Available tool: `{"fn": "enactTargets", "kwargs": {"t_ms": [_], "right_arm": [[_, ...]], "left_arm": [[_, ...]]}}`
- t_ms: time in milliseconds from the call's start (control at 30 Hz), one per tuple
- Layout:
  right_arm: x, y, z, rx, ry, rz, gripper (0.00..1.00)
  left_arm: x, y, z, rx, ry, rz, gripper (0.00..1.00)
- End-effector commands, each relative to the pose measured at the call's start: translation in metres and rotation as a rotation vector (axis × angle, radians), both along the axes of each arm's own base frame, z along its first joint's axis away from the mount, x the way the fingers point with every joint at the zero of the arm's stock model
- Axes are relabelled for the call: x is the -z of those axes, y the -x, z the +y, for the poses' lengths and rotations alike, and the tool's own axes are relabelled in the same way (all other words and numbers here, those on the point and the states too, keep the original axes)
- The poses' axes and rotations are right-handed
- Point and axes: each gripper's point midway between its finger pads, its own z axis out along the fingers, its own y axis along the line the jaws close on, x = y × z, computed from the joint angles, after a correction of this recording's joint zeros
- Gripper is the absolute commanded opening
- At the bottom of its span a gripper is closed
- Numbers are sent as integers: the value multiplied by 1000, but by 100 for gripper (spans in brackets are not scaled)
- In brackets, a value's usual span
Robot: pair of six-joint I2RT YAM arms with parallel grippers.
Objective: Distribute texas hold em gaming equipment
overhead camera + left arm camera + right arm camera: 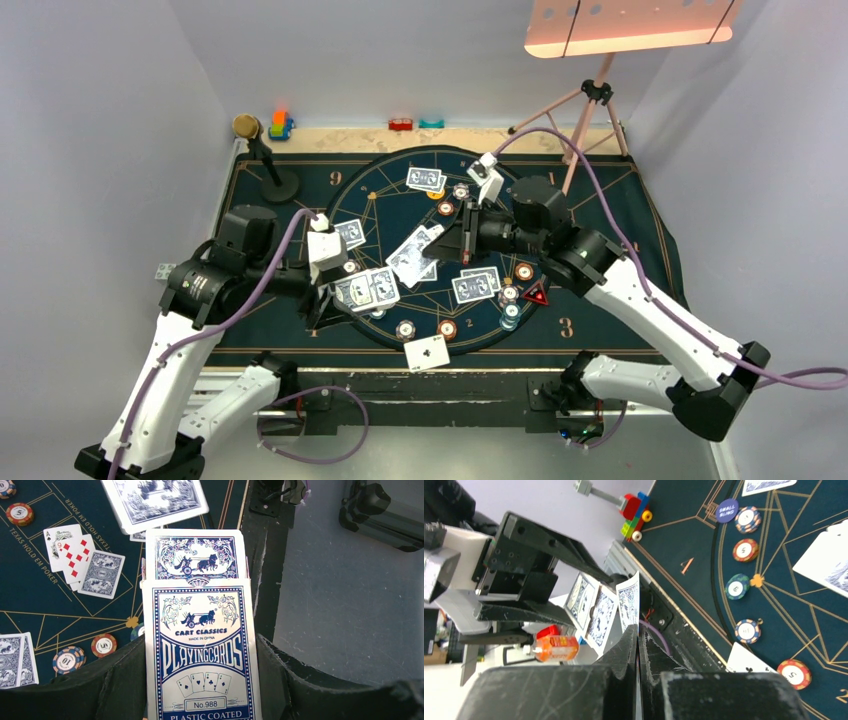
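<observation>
- The left gripper (200, 677) has its jaws clamped on the flanks of the blue-and-white cardboard playing-card box (200, 630); a blue-backed deck (196, 555) protrudes from the open end, which faces away from the wrist
- Left arm pose: the forearm reaches in over the near left part of the dark-blue felt poker mat (620, 230), with the box held above the surface
- Recommended: hold the box steady and level so the deck cannot slide out (the protruding cards look loose)
- The right gripper (638, 637) has its jaws pinched nearly closed on one blue-backed playing card (630, 597), just beside the box mouth
- Right arm pose: extended leftward across the mat centre
- Judged next: carry the card clear, then lay it flat at an unserved seat, away from the striped poker chips (447, 328)
</observation>
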Motion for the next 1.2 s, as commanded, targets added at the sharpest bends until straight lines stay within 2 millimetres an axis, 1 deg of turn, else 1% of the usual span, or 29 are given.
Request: {"fn": "enactTargets", "kwargs": {"t_ms": [0,33,100,133,200,300,367,400,467,533,633,767,833,900,1000,1067,1100,1167], "right_arm": [[-16,-16,-20,73,-24,-40,0],[-16,-24,-27,102,-20,-44,0],[-9,-38,-36,147,-10,-38,0],[-2,-45,-38,160,-4,-30,0],[18,-59,-36,170,17,-3,0],[59,-80,-20,149,52,49,0],[90,-96,-10,141,99,76,0],[114,-107,-5,145,136,106,0],[146,-125,1,163,191,129,0],[170,-140,7,178,227,142,0],[191,-158,12,206,259,147,0],[225,-167,11,230,319,187,0],[239,-165,10,236,345,209,1],[249,-164,6,250,371,219,9],[256,-161,-5,270,421,224,31],[253,-160,-11,282,457,210,44],[248,-160,-15,288,474,198,50],[234,-160,-21,292,498,159,55]], "left_arm": [[-8,-1,-3,18,35,-37,0],[-8,-1,-3,18,36,-35,0],[-7,-1,-4,19,35,-33,0],[-7,-1,-4,19,35,-33,0],[-6,0,-4,20,34,-29,0],[-4,1,-4,24,36,-24,0],[-3,2,-4,27,39,-21,0],[-2,2,-4,28,38,-18,0],[1,2,-4,27,35,-10,0],[4,2,-4,29,34,-8,0],[7,3,-4,31,32,-5,0],[9,2,-4,34,29,-5,0],[9,2,-4,35,30,-8,0],[9,2,-4,36,29,-7,0],[10,1,-5,37,30,-3,0],[10,0,-6,39,33,1,0],[9,0,-6,39,34,0,0],[7,-1,-6,38,36,-4,0]]}}
